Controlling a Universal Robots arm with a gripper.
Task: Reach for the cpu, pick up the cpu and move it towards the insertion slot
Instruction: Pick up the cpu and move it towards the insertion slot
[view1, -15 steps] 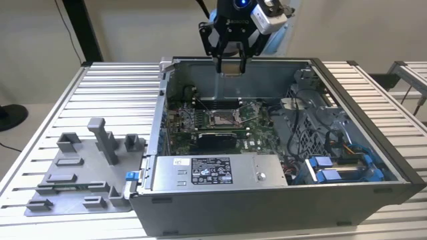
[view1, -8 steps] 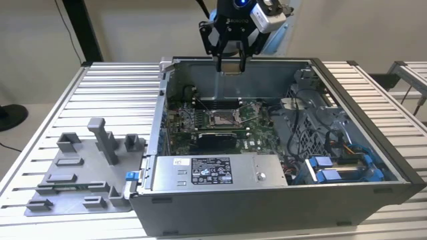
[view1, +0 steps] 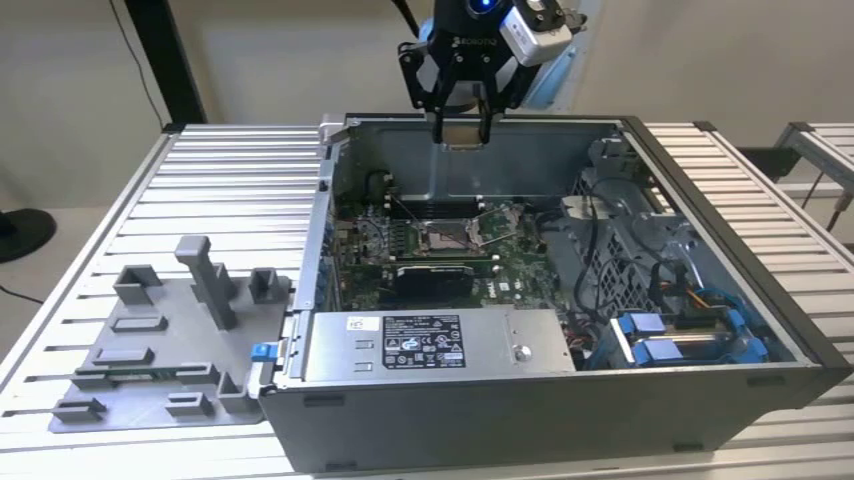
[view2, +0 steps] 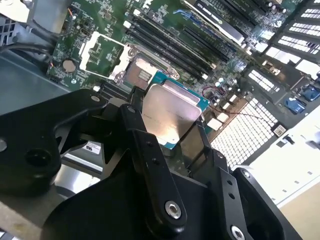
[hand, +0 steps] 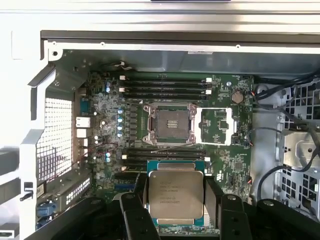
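My gripper (view1: 463, 138) hangs above the back of the open computer case (view1: 747, 300), shut on the cpu (view1: 465, 136), a flat square chip with a silvery top. In both wrist views the cpu (hand: 176, 194) (view2: 168, 111) sits level between the black fingers (hand: 134, 207). The insertion slot (view1: 445, 238) (hand: 168, 123) (view2: 138, 73) lies below on the green motherboard, a square socket with a metal frame and a dark centre. Its lid (hand: 216, 126) is flipped open to one side. The cpu is held high, well apart from the slot.
Long black memory slots (hand: 165, 85) flank the socket. A grey power supply (view1: 434, 345) fills the case's near side, and blue drive brackets (view1: 681, 335) and cables sit at the exterior view's right. A grey fixture plate (view1: 160, 350) with blocks lies left of the case.
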